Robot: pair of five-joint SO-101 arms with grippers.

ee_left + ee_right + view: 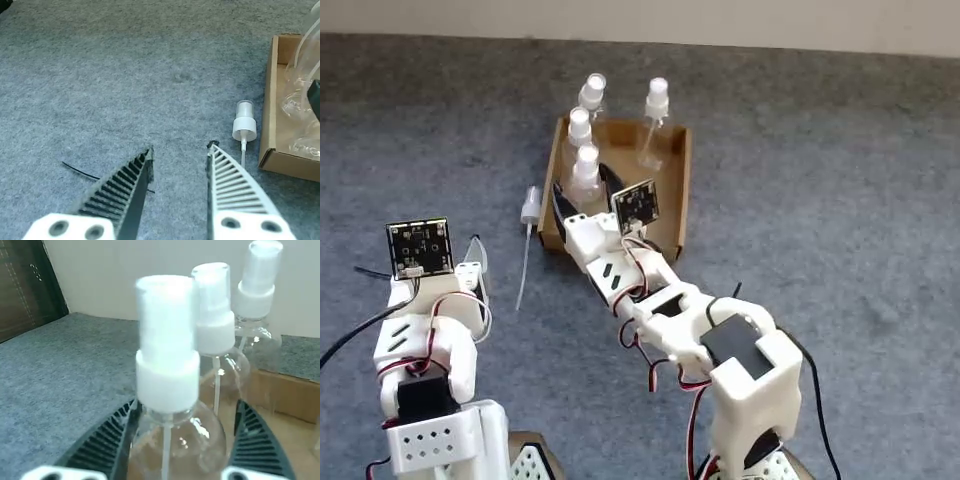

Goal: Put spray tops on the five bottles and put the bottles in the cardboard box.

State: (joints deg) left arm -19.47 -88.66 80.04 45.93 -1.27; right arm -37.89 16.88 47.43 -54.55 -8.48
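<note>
**Capped bottles at the box, one spray top loose**

The cardboard box (pixel 670 205) lies open-topped directly ahead of the right hand (pixel 186 404), which is inside it. The hand's fingers are spread to either side of the nearest bottle (pixel 167 365), and a thin gap shows at one finger, so the hand is open around the bottle, not clamped on it. A second bottle (pixel 212 315) stands in the box just beyond the first. A third bottle (pixel 257 285) stands farther from the hand, and whether it is inside the far wall or just past it cannot be told. A fourth bottle (pixel 655 110) stands in the far corner of the box, off to the hand's side. All four are clear and round-bodied, each with a white spray top under a clear cap.

The left hand (pixel 181 146) is open over the grey worktop (pixel 820 200) and holds nothing. One loose spray top (pixel 245 122) lies just ahead of its white finger, beside the box's outer wall, with its thin dip tube trailing back toward the hand
</note>
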